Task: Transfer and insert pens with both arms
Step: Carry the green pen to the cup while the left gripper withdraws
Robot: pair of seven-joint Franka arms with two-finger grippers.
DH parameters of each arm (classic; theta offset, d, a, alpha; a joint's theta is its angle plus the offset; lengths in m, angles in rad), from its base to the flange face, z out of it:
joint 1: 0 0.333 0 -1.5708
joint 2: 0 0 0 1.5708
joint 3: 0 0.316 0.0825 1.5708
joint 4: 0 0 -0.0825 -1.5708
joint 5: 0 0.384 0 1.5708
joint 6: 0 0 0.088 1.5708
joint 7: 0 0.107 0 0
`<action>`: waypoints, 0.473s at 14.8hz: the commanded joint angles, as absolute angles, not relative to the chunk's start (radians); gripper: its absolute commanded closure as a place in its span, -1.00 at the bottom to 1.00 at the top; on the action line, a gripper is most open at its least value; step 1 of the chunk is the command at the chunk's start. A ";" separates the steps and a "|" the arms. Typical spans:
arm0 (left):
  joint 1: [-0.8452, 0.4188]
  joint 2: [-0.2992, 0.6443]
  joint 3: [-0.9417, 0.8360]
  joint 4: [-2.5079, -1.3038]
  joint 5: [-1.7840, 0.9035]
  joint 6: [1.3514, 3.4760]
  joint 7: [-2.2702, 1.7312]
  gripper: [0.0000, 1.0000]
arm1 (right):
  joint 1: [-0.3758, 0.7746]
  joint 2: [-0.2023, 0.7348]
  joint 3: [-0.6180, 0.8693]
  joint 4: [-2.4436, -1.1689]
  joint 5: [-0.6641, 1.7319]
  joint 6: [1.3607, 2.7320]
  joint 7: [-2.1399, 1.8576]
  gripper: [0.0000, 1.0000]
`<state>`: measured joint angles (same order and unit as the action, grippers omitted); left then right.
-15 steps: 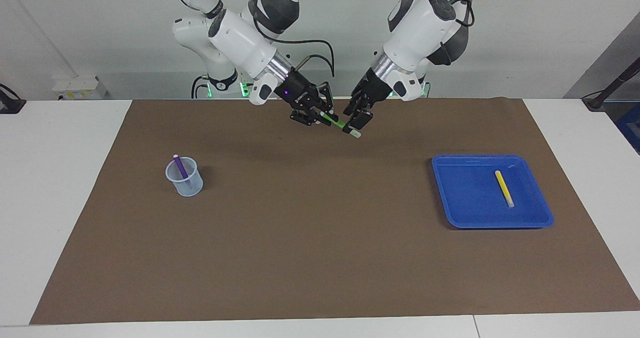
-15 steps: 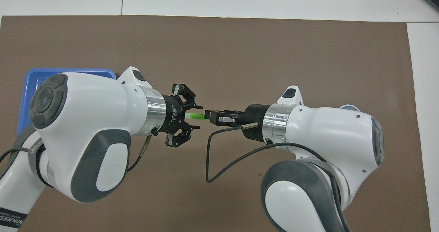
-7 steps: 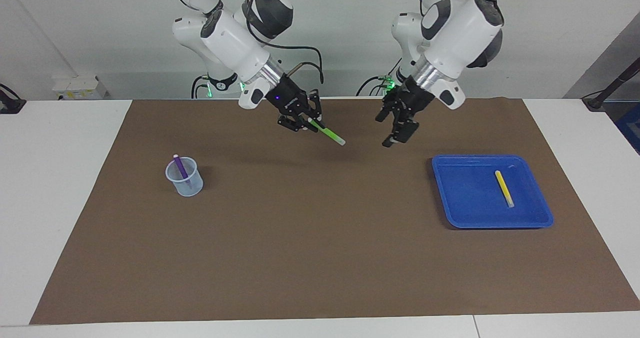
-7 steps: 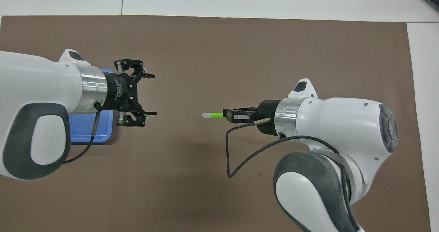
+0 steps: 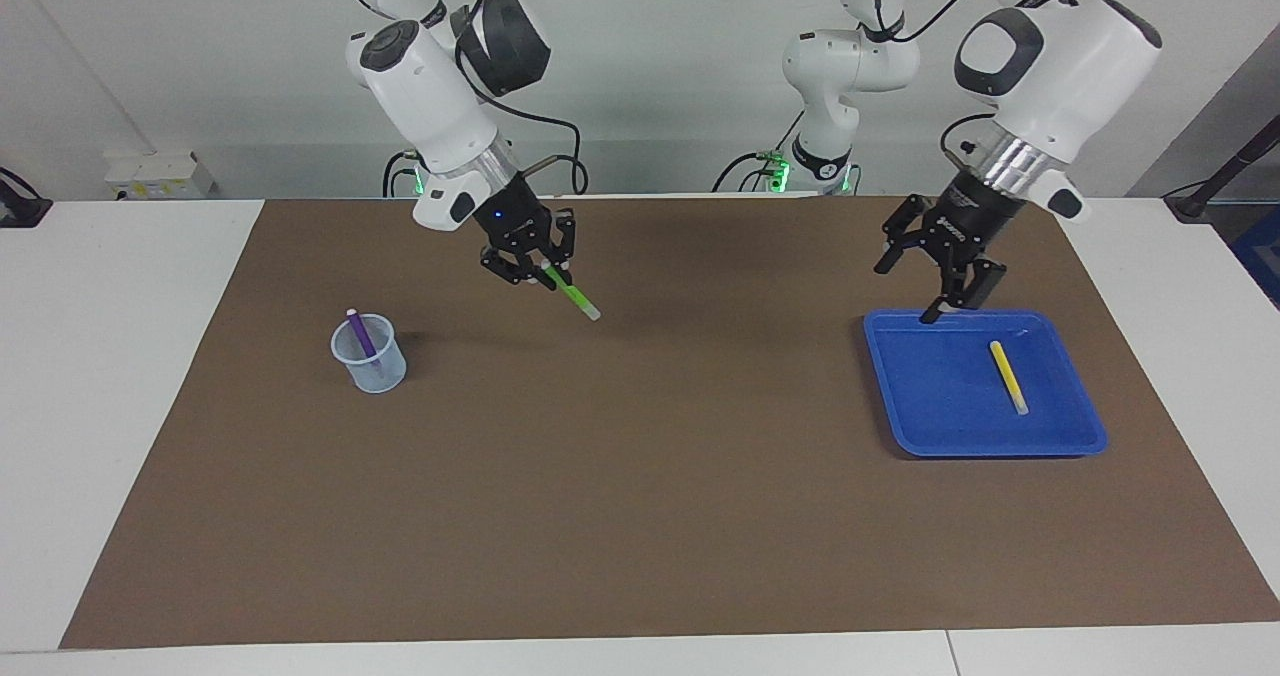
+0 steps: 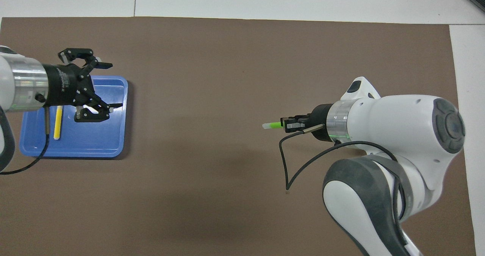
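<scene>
Pinching the green pen (image 5: 572, 296) slantwise, cap end down, the right gripper (image 5: 535, 264) hangs short of the cup (image 5: 369, 356); the left gripper (image 5: 945, 268), jaws spread, hovers over the tray's (image 5: 985, 444) edge.

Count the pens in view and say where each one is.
3. Purple pen stands in the cup. Green pen is held in the right tool above the mat. Yellow pen lies in the blue tray. None seem hidden.
</scene>
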<state>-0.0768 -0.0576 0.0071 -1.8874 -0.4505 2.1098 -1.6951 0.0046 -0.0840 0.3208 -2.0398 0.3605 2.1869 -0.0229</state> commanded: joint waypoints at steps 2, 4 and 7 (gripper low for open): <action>-0.048 -0.078 -0.005 -1.899 -0.436 2.123 -1.703 -1.00 | -0.066 -0.136 0.328 -2.037 0.183 2.090 -0.012 1.00; -0.014 -0.078 -0.005 -1.894 -0.422 2.118 -1.698 -1.00 | -0.100 -0.158 0.327 -2.037 0.102 2.050 -0.012 1.00; 0.005 -0.080 -0.003 -1.894 -0.301 2.112 -1.612 -1.00 | -0.143 -0.187 0.327 -2.037 0.016 2.005 -0.018 1.00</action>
